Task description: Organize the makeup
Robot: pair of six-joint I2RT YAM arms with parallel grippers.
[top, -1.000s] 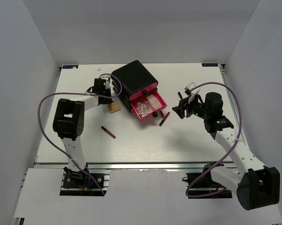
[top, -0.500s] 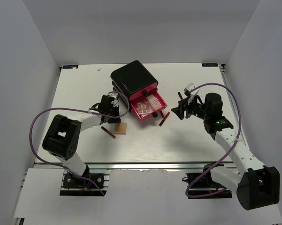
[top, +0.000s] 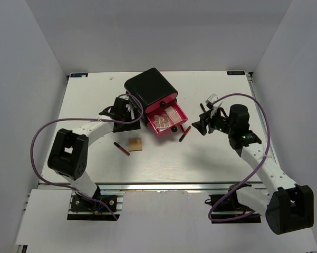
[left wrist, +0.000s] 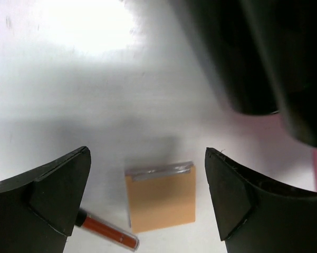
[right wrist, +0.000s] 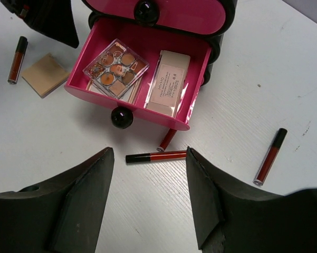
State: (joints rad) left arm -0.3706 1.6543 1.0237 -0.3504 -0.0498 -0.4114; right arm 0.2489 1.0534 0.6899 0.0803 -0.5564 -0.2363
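Note:
A tan square packet (left wrist: 161, 197) of makeup lies flat on the table (top: 200, 158), free, below and between the fingers of my open left gripper (left wrist: 147, 195). From above, the packet (top: 135, 144) sits in front of that gripper (top: 125, 110), beside a red lipstick (top: 122, 148). My right gripper (right wrist: 147, 200) hangs open and empty above a black-and-red lipstick (right wrist: 155, 156). The pink drawer (right wrist: 198, 68) is pulled out, with a palette (right wrist: 115, 66) and a beige tube (right wrist: 167, 81) in it. Another lipstick (right wrist: 269, 156) lies to the right.
The black box (top: 150, 92) with pink drawers stands at the table's back centre, close to my left gripper. A lipstick (right wrist: 166, 139) pokes out from under the open drawer. White walls close in the table on three sides.
My left gripper brought the tan packet forward from beside the box, opened, let it go on the table and drew back toward the box. The right arm has stayed still.

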